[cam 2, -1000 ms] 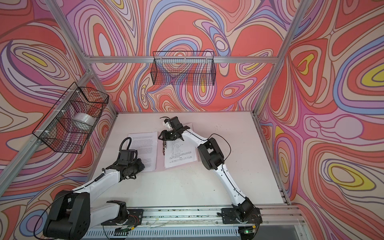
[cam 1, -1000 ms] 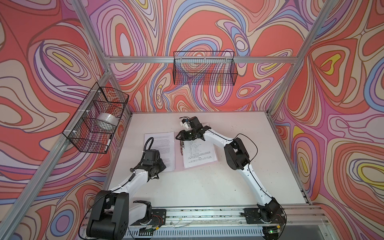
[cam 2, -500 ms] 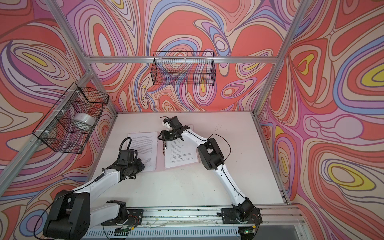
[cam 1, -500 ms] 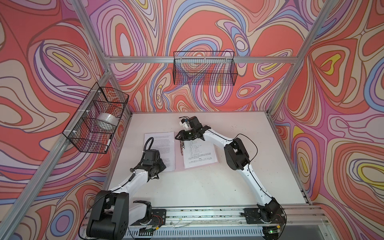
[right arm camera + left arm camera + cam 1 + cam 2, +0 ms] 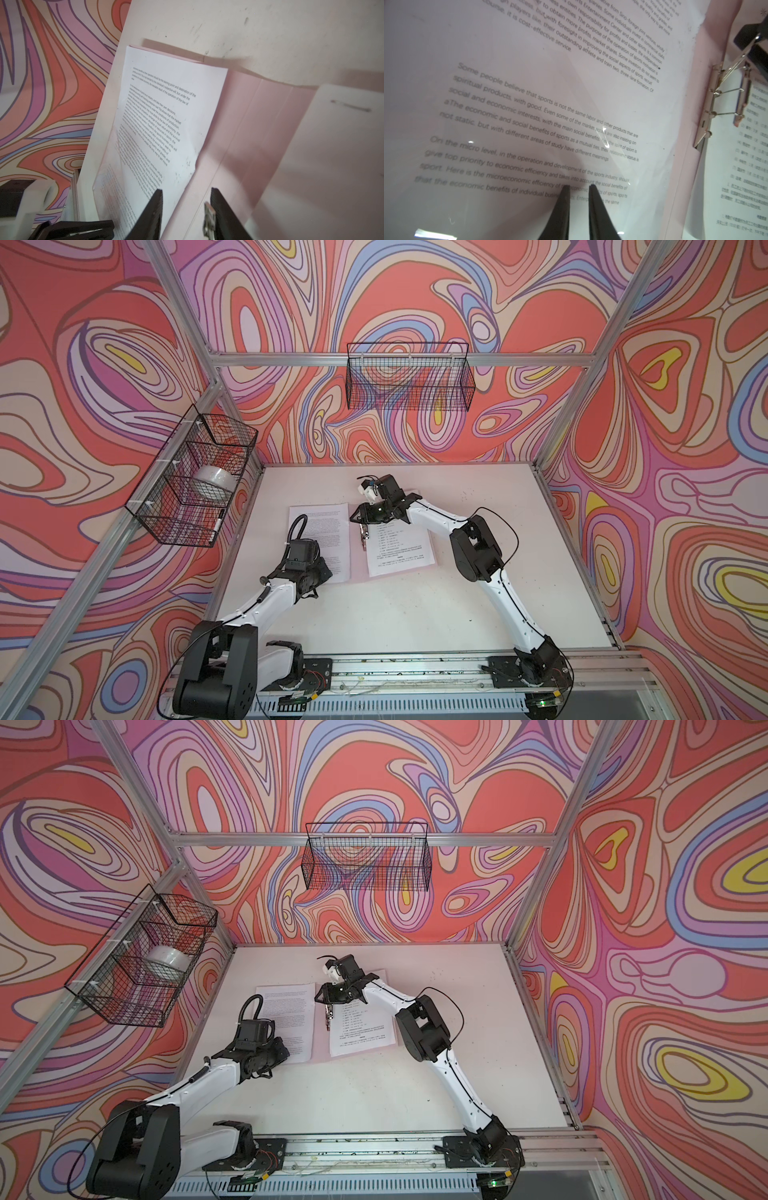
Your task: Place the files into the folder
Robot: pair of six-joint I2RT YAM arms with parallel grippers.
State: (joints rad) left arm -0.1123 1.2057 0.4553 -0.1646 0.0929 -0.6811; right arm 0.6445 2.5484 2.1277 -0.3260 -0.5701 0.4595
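The pale pink folder (image 5: pixel 356 566) (image 5: pixel 259 124) lies open on the white table. One of the files (image 5: pixel 328 526) (image 5: pixel 529 83) covers its left half and another (image 5: pixel 399 551) (image 5: pixel 332 155) lies on its right half. The metal clip (image 5: pixel 364 536) (image 5: pixel 716 99) runs along the spine with its lever raised. My right gripper (image 5: pixel 363 526) (image 5: pixel 186 189) hangs over the clip, open, and the lever's end (image 5: pixel 208 209) sits against one finger. My left gripper (image 5: pixel 326 572) (image 5: pixel 579 186) rests its tips on the left sheet's near corner, jaws a narrow gap apart, holding nothing.
A black wire basket (image 5: pixel 191 485) on the left wall holds a white roll (image 5: pixel 214 483). A second wire basket (image 5: pixel 409 379) hangs on the back wall. Aluminium frame posts line the table's sides, and the arms' mounting rail (image 5: pixel 415 668) runs along the front edge.
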